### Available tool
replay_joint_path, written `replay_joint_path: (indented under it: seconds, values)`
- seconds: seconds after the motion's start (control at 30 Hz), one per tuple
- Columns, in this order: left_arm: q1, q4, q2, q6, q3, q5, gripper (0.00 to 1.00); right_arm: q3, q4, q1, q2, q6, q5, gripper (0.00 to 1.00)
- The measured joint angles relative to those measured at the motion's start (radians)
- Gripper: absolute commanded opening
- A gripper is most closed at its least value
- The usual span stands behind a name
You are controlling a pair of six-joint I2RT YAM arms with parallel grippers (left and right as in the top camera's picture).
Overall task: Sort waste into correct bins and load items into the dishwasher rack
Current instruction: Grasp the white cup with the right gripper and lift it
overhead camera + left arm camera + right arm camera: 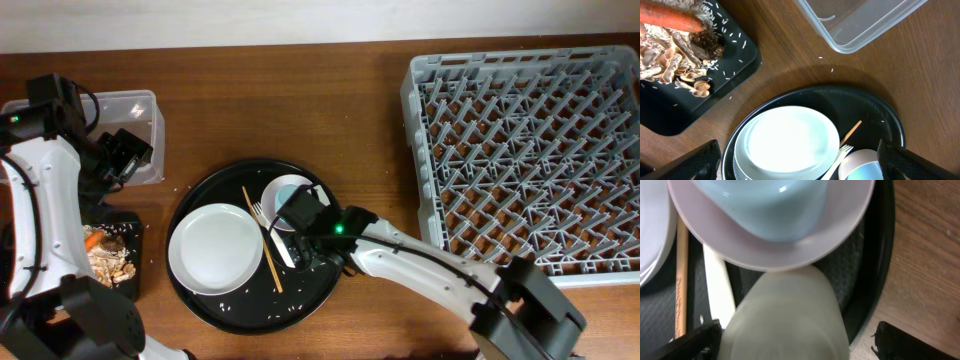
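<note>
As it lies, the carrot [670, 19] looks orange.

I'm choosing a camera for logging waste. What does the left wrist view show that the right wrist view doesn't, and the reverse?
Only left wrist: the shallow black rectangular bin holding an orange carrot and small brown scraps, plus a corner of the clear rectangular plastic tub. Only right wrist: the white cup, close up. Both: the white round plate, the white bowl with the light blue cup in it, a thin wooden chopstick and the round black tray.
</note>
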Motion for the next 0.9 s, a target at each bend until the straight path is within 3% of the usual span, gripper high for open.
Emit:
replay_joint_path:
  seconds: [0.13, 0.2, 0.33, 0.57, 0.73, 0.9]
  values:
    - [0.0, 0.0, 0.0, 0.0, 0.0, 0.0, 0.99, 0.0, 0.036, 0.0, 0.006, -0.004, 0.01, 1.0]
    - [0.0, 0.0, 0.0, 0.0, 0.0, 0.0, 0.99, 0.0, 0.048, 0.0, 0.006, -0.006, 0.024, 0.89]
    - [0.0, 0.0, 0.0, 0.0, 0.0, 0.0, 0.99, 0.0, 0.05, 0.0, 0.006, -0.005, 0.034, 0.79]
    - [0.0, 0.0, 0.0, 0.0, 0.0, 0.0, 0.99, 0.0, 0.04, 0.0, 0.006, 0.0, 0.036, 0.7]
    - [0.0, 0.0, 0.0, 0.0, 0.0, 0.0, 0.99, 0.043, -0.06, 0.0, 0.008, 0.019, 0.029, 0.66]
    - [0.0, 0.0, 0.0, 0.0, 0.0, 0.0, 0.99, 0.238, -0.251, 0.0, 0.013, 0.026, 0.03, 0.65]
